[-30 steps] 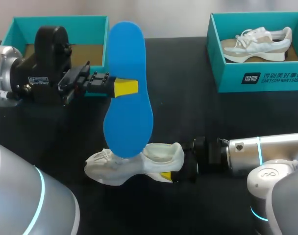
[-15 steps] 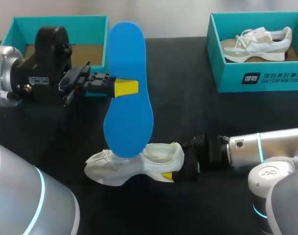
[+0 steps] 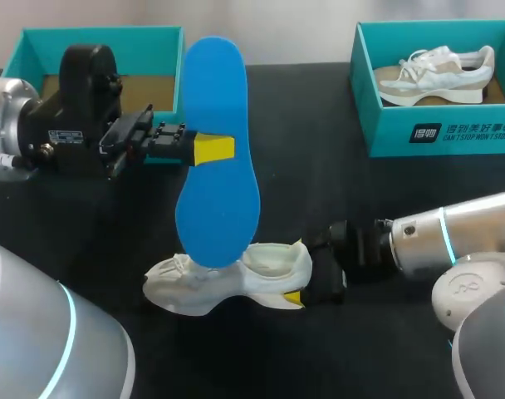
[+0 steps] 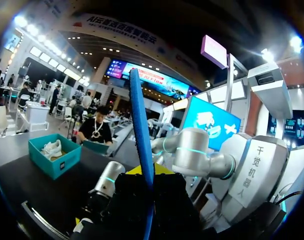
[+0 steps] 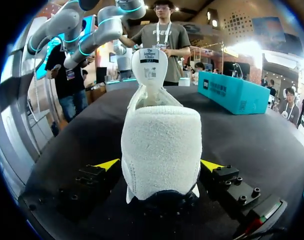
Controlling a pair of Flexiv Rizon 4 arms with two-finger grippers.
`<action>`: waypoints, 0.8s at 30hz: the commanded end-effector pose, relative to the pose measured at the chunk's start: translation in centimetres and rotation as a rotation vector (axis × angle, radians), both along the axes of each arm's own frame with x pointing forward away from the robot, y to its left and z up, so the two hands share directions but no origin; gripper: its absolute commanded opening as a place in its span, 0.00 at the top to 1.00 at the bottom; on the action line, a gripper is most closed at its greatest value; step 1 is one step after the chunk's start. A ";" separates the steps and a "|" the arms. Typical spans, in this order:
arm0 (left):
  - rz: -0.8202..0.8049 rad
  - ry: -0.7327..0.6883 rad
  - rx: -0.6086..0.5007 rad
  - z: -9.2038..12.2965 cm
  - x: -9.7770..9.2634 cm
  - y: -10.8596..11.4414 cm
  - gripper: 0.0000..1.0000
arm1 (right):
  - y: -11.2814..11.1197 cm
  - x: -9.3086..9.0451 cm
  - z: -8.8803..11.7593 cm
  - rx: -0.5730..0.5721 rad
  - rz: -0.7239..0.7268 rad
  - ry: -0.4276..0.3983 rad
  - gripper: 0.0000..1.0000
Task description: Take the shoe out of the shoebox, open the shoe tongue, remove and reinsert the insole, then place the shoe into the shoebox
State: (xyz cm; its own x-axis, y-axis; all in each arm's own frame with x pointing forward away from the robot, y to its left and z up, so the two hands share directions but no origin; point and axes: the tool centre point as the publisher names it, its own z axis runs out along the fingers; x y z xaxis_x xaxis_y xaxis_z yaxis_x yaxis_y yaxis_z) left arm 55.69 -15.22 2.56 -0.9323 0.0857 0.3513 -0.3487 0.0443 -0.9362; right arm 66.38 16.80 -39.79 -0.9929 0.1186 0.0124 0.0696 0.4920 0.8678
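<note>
My left gripper (image 3: pixel 209 150) is shut on a blue insole (image 3: pixel 215 199) and holds it upright above the table, heel end up. In the left wrist view the insole (image 4: pixel 140 125) is seen edge-on, rising from between the fingers. Its lower end hangs well clear of the white shoe (image 3: pixel 223 283), which lies on the black table with its toe to the left. My right gripper (image 3: pixel 306 278) is at the shoe's heel and stands open. In the right wrist view the heel (image 5: pixel 161 150) sits between the spread yellow tips of the right gripper (image 5: pixel 160 165), and the tongue stands up beyond it.
A teal shoebox (image 3: pixel 28 50) stands at the back left, behind my left arm, its cardboard floor bare where it shows. At the back right, a second teal box (image 3: pixel 435 125) holds a beige and white shoe (image 3: pixel 435 73).
My right gripper has spread its fingers wider off the heel, and the right arm has drawn back a little to the right. The left arm and insole have not moved.
</note>
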 end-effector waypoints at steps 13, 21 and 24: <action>0.000 0.000 0.001 0.0 0.0 -0.1 1.00 | -0.5 -0.7 3.0 -0.515 -0.077 0.125 0.00; 0.000 0.000 0.001 0.0 0.0 -0.1 1.00 | 0.0 -1.4 4.4 -0.695 -0.116 0.172 0.00; 0.000 0.000 0.001 0.0 0.0 -0.1 1.00 | 0.1 -1.5 4.9 -0.765 -0.124 0.198 0.00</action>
